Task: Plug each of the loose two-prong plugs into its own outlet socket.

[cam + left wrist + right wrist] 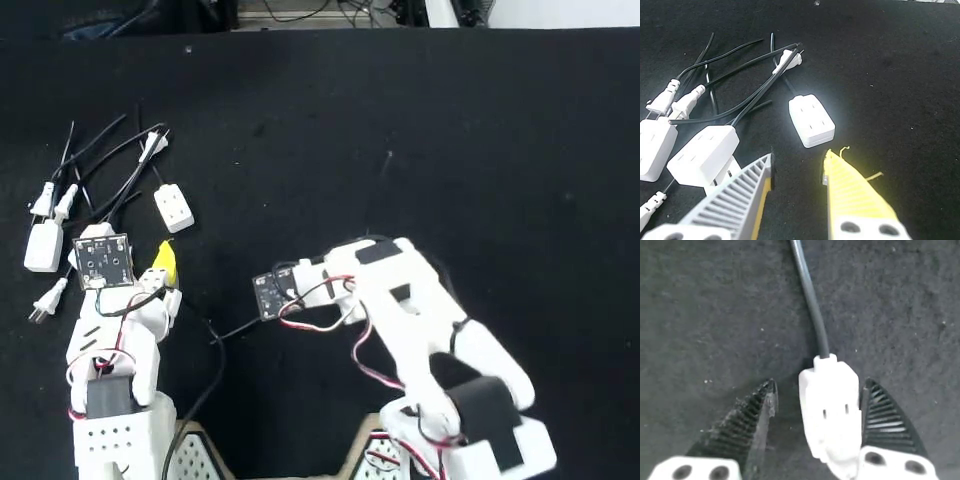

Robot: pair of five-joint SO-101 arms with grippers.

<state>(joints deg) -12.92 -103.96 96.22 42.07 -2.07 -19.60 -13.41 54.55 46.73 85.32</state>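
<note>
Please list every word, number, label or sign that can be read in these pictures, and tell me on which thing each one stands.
No text can be read.
Outlet block: only slots, no print.
Plug at the right end effector: two small slits, no letters.
Dark board on the left arm: any marks are too small to read.
</note>
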